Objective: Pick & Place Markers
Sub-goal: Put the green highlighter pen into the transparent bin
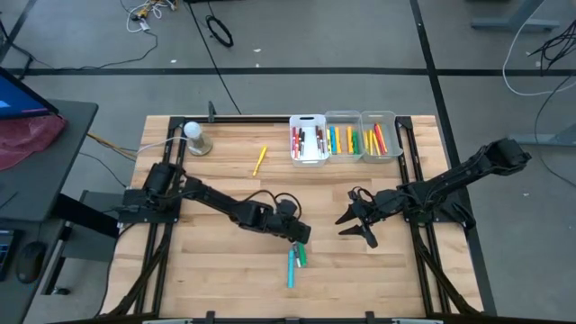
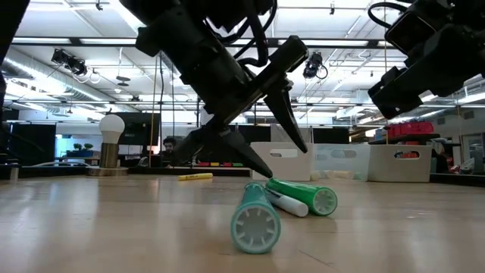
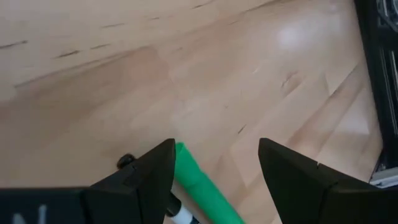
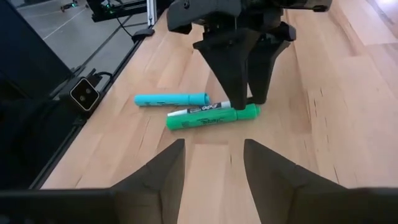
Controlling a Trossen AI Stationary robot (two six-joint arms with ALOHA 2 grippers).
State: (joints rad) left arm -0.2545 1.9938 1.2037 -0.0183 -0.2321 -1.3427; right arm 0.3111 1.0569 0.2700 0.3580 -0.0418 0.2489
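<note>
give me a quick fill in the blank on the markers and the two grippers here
1. The left gripper hovers with open jaws over the ____ marker.
2. Beside it lies a ____ marker.
3. A lone ____ marker lies near the bins.
4. The right gripper is open and holds ____.

Missing words: green; cyan; yellow; nothing

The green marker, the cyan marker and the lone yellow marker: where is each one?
green marker [image 4: 211, 117]: right wrist view, middle of its barrel.
cyan marker [image 4: 171, 99]: right wrist view, middle of its barrel.
yellow marker [image 1: 260, 159]: high view, middle of its length.
</note>
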